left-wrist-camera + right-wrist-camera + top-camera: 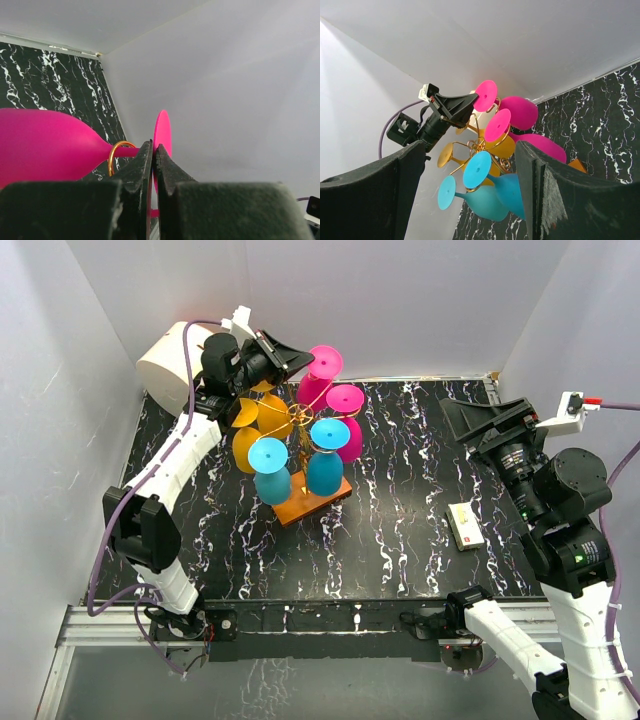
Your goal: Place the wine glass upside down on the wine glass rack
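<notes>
The wine glass rack, gold wire on an orange-brown base, stands at the back left of the black marble table. A pink wine glass hangs upside down at its far side, stem inside a gold ring. My left gripper is shut on the rim of this glass's foot; the bowl lies to the left. My right gripper is open and empty, high at the right, facing the rack from a distance.
Another pink glass, two blue glasses and two yellow glasses hang on the rack. A white cylinder sits at the back left corner. A small box lies at the right. Walls stand close behind the rack.
</notes>
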You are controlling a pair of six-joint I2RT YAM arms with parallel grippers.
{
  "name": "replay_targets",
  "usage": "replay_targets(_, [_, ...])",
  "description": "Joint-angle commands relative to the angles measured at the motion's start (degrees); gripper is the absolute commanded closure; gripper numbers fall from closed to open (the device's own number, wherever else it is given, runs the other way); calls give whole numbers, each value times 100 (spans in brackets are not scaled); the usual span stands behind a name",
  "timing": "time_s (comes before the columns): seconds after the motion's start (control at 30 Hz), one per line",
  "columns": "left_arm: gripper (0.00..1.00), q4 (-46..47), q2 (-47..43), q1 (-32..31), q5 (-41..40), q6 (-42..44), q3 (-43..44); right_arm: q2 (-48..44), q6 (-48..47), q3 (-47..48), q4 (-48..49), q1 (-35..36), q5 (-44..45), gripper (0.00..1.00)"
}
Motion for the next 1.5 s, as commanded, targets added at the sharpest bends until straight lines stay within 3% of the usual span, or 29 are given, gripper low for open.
replay_targets(0.0, [100,-46,-206,-1,-159,224,242,-82,-70,71,117,3,97,29])
replay_targets(1.0, [100,-1137,-826,-1,-1235,1113,10,-58,-71,-24,179,3,64,29])
replay_targets(1.47, [82,-1398,-941,-1,-1439,1412,51,-40,-71,-59,210,3,28,29])
